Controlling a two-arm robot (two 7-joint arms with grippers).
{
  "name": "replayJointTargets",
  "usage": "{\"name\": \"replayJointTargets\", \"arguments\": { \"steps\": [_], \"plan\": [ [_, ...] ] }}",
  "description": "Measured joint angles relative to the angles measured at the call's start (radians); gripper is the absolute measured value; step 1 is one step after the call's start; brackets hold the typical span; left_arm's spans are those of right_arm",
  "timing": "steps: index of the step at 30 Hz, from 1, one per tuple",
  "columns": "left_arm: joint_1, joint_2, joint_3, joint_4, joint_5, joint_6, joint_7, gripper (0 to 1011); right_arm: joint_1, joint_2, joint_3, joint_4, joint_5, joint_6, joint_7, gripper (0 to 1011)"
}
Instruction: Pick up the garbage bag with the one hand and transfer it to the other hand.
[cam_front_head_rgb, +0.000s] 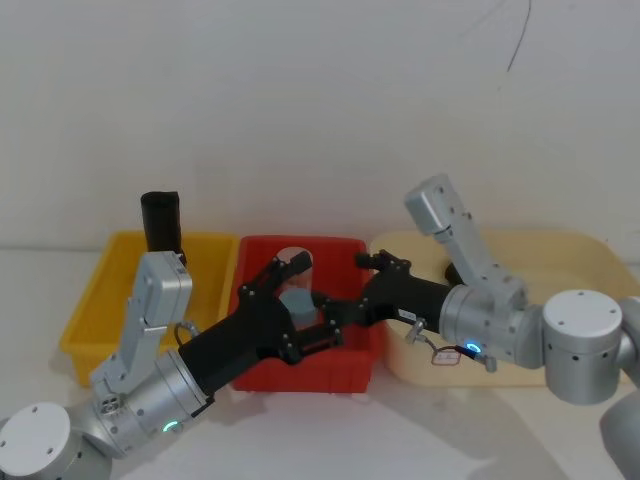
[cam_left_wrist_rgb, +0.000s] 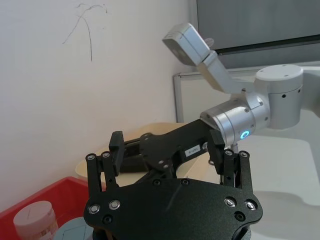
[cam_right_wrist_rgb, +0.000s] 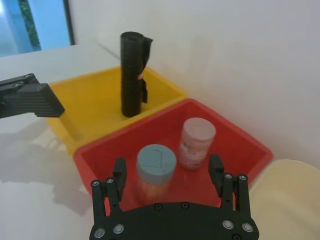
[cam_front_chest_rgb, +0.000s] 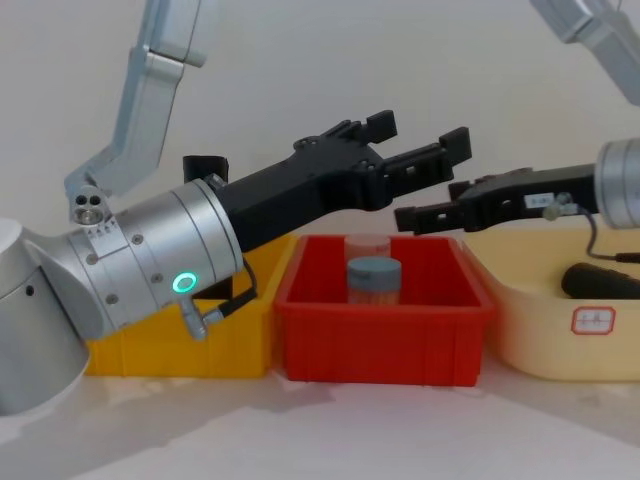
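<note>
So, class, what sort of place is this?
Probably a robot lab bench: yellow bin, red bin and cream bin lined up by a white wall, left gripper and right gripper over the middle one.

Soft, even indoor light falls bright on the pale wall (cam_front_head_rgb: 300, 100). Diffuse grey shadows pool on the white worktop (cam_front_chest_rgb: 400, 430) under the red bin (cam_front_chest_rgb: 380, 340), and a fainter one lies beside the yellow bin (cam_right_wrist_rgb: 100, 107). Daylight glows blue at a window (cam_right_wrist_rgb: 40, 22). The left tool (cam_front_chest_rgb: 418, 132) is matte, without glare; the green ring light (cam_front_chest_rgb: 183, 283) on its wrist shines
</note>
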Motion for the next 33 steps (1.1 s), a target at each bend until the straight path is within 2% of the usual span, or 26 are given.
{"name": "replayJointTargets", "arguments": {
  "steps": [16,23,33],
  "plan": [
    [0.001,0.0,0.002,0.003,-0.007,-0.004,-0.011,1000,0.089,-0.059,-0.066,0.159,0.01,-0.049,0.082,1001],
    [0.001,0.0,0.003,0.003,-0.008,-0.005,-0.012,1000,0.114,-0.075,-0.077,0.208,0.013,-0.067,0.096,1001],
    [0.001,0.0,0.003,0.003,-0.009,-0.005,-0.014,1000,0.141,-0.093,-0.073,0.275,0.04,-0.085,0.112,1002]
  ]
}}
